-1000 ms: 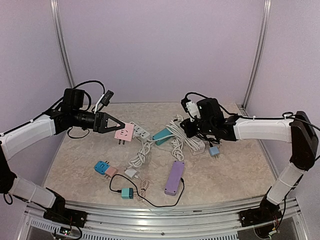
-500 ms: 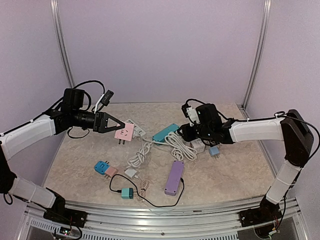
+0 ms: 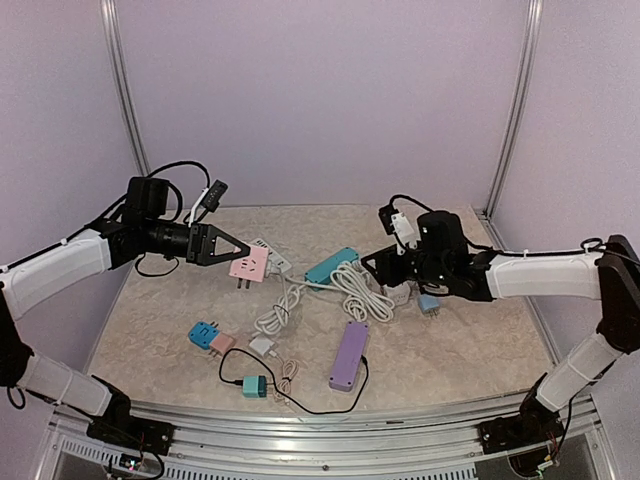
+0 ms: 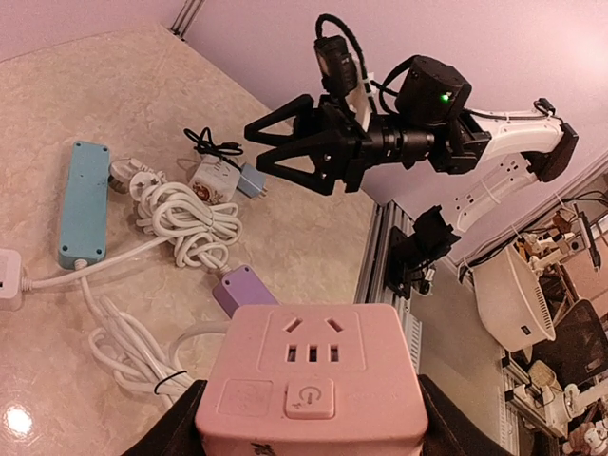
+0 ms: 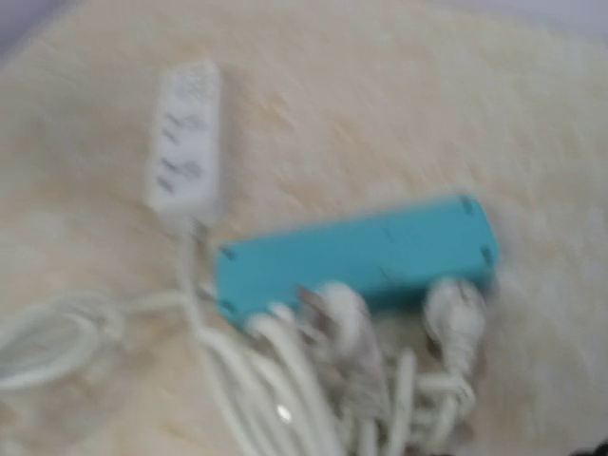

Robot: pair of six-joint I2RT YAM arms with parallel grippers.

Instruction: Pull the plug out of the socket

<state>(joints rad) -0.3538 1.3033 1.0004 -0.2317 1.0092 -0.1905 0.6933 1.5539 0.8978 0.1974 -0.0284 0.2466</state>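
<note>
My left gripper (image 3: pixel 238 256) is shut on a pink socket cube (image 3: pixel 248 265) and holds it above the table's left half. In the left wrist view the pink socket cube (image 4: pixel 312 380) sits between the black fingers (image 4: pixel 180 423), its face empty of plugs. My right gripper (image 3: pixel 372 262) hovers open over a coiled white cable (image 3: pixel 365 290) beside a teal power strip (image 3: pixel 332 266), holding nothing. In the blurred right wrist view a white plug (image 5: pixel 347 318) lies loose against the teal power strip (image 5: pixel 361 252). From the left wrist, the right gripper (image 4: pixel 285 152) shows spread fingers.
A white power strip (image 3: pixel 278 262) lies behind the pink cube. A purple power strip (image 3: pixel 348 354) sits near the front with a black cord. Small blue (image 3: pixel 205 333), pink (image 3: pixel 222 343) and teal (image 3: pixel 254 386) adapters lie front left. A light-blue adapter (image 3: pixel 428 303) rests under the right arm.
My right gripper has opened and let go of the white cable and plug, which now lie by the teal strip, and the arm has drawn back to the right. The left arm has not moved.
</note>
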